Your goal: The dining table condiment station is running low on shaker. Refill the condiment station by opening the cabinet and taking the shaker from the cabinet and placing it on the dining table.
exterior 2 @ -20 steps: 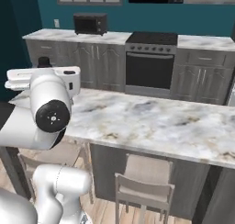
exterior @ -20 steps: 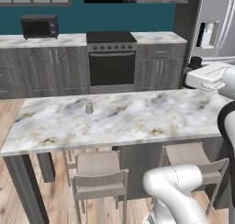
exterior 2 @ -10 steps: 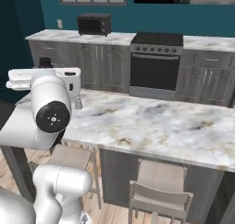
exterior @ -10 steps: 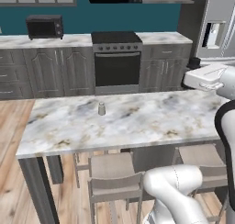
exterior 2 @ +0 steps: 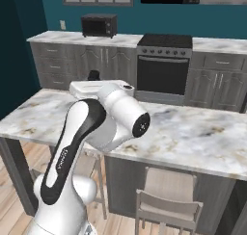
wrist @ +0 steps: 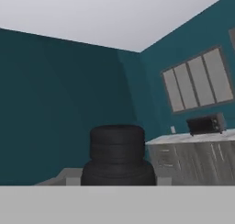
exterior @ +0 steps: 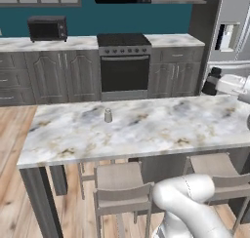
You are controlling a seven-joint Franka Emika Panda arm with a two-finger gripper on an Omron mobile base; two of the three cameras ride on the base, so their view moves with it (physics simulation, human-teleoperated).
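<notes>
Shaker [wrist: 117, 154] is sitting pinched in the end effector [wrist: 117, 179], probably light, rigid and slick, so gripping its wider base is looking safest.

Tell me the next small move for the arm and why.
Probably lower the hand toward the dining table. The gripper appears closed on the black shaker, which is carried in the air above the marble top rather than resting on it. The pale grey shaker stands alone there, with bare marble around it to set the black one down.
</notes>
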